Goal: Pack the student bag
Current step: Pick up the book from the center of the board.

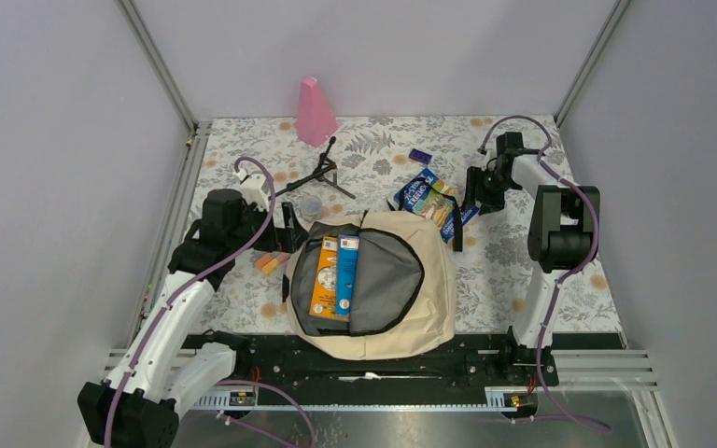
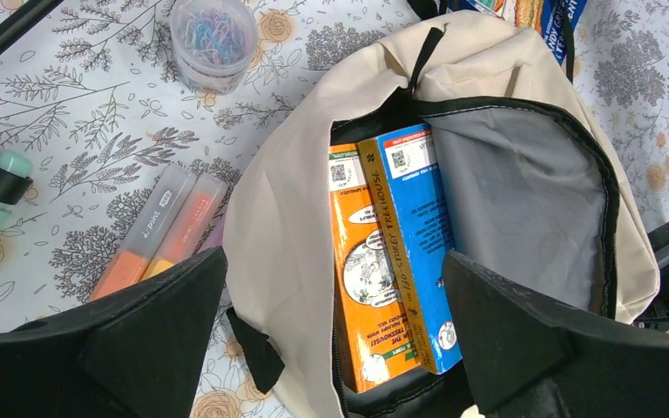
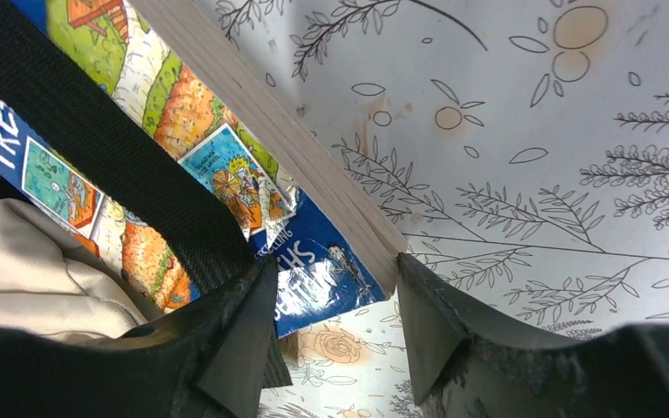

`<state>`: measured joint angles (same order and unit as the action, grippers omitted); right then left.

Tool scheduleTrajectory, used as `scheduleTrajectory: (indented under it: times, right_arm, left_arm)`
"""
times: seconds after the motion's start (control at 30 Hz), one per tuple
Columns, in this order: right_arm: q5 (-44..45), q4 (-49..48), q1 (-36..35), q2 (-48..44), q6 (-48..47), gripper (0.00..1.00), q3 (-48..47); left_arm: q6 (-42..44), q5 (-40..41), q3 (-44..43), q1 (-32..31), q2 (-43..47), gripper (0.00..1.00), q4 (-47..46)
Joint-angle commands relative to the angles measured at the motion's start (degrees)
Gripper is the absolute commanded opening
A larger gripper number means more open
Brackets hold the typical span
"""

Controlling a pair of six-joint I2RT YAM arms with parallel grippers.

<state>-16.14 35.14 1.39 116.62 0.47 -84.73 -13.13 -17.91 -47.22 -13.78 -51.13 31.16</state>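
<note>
Where the left arm reaches in from the near left, the left gripper (image 2: 333, 261) hangs by the bag's far left edge. Its jaws are spread wide and hold nothing. Just left of the bag, two orange highlighters (image 2: 161, 231) lie side by side on the flowered table (image 1: 373, 140). Behind them stands a jar (image 2: 214, 39) of coloured paper clips, with a black tripod (image 1: 322, 173) lying beyond it and a pink cone (image 1: 316, 112) upright at the far edge.

The bag (image 1: 429, 289) lies flat at the near middle of the table, between the two arms. It is unzipped, with its grey lining showing. Inside it, an orange book (image 2: 368, 296) and a blue book (image 2: 418, 235) lie side by side, touching.

Just past the bag's far right corner, a third book (image 1: 427, 198) rests on the table, with a black strap (image 3: 113, 165) lying across its cover. A small purple item (image 1: 419, 156) sits a little beyond it. The right gripper (image 3: 333, 266) is down at this book's right corner, jaws apart with the corner between them. Whether they pinch it or merely straddle it, I cannot tell.
</note>
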Motion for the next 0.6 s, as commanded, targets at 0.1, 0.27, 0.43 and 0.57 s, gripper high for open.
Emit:
scheduleTrajectory:
  times: [0.1, 0.27, 0.43, 0.57]
  right_arm:
    - [-8.7, -4.7, -0.8, -6.1, -2.3, 0.59, 2.7]
    - [-9.4, -7.6, -1.1, -7.4, 0.6, 0.57, 4.6]
    - [-10.2, -13.6, -1.1, -8.3, 7.8, 0.51, 6.6]
    - [-13.8, -17.3, -1.1, -7.7, 12.0, 0.51, 7.4]
  left_arm:
    - [-1.0, -2.5, 0.4, 0.5, 0.2, 0.99, -4.3]
    - [-1.3, -2.8, 0.7, 0.6, 0.3, 0.99, -4.4]
    - [-1.5, -3.5, 0.8, 0.7, 0.1, 0.99, -4.5]
    - [-1.6, -3.9, 0.8, 0.8, -0.1, 0.99, -4.6]
